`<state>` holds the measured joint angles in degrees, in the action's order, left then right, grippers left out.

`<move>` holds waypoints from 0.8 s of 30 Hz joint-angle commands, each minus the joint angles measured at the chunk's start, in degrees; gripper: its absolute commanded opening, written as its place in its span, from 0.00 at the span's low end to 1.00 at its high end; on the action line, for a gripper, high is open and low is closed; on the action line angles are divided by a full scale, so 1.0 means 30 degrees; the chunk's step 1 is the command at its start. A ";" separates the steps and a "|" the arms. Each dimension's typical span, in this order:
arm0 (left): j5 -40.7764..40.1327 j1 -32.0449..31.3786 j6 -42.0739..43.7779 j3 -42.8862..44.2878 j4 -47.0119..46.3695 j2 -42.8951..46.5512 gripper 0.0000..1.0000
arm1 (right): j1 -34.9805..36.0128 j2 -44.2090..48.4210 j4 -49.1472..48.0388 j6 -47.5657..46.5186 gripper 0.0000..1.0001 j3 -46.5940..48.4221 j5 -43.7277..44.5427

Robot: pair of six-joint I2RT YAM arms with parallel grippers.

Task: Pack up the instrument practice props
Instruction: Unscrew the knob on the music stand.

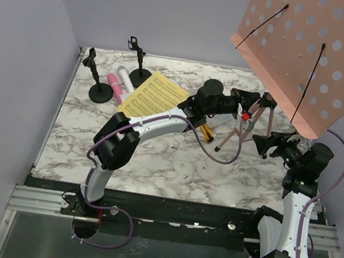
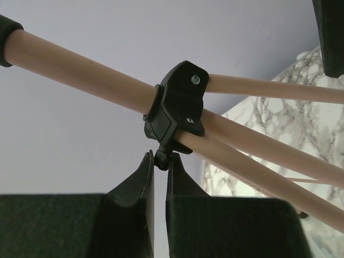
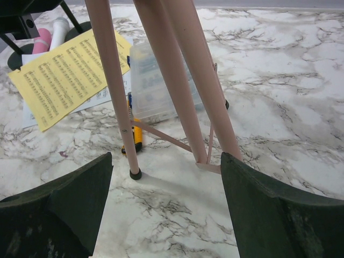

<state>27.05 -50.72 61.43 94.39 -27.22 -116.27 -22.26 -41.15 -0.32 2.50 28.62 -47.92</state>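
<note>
**Worktop and room.** A marble-patterned worktop (image 1: 154,165), white with grey veining, stood between plain lavender walls. The arm bases were bolted to an aluminium rail (image 1: 40,200) at its near edge.

**Grippers and rack.** Near the right edge, the right gripper (image 3: 166,161) stood wide open and empty. Its dark fingers flanked the legs of the pink perforated tripod music rack (image 1: 304,51) without touching them. The left gripper (image 2: 159,161) was closed to a slit, pinching a small black stud beneath the rack's black plastic hub (image 2: 177,102), where smooth pink tubes met.

**Beyond the legs.** A clear plastic compartment box (image 3: 153,80) and a yellow-and-black utility knife (image 3: 135,137) lay here.

**Toward the far left corner.**
- A yellow sheet-music page (image 1: 154,94) lay over a white page (image 3: 102,97); it was printed with staves, with no words legible.
- A pink microphone (image 1: 114,85) and a white microphone (image 1: 125,77) lay side by side.
- A black round-based mic holder (image 1: 100,92) stood upright, with a second mic holder (image 1: 139,76) behind it.
</note>
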 commanded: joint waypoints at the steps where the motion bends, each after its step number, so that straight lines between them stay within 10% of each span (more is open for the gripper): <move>1: 0.0623 -0.0031 -0.3133 0.1877 0.4491 0.0752 0.00 | -0.0146 0.0059 -0.0187 -0.0039 0.85 -0.0113 -0.0423; 11: 0.3250 0.1263 -1.0057 0.4396 0.6725 0.0860 0.02 | -0.0165 0.0087 -0.0188 -0.0034 0.85 -0.0113 -0.0462; 24: 0.4616 0.1557 -1.5478 0.5361 0.6702 0.0623 0.42 | -0.0148 0.0062 -0.0169 -0.0072 0.85 -0.0115 -0.0438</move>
<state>37.60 -45.65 22.28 108.42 -6.39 -116.25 -22.26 -41.15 -0.32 2.50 28.62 -47.94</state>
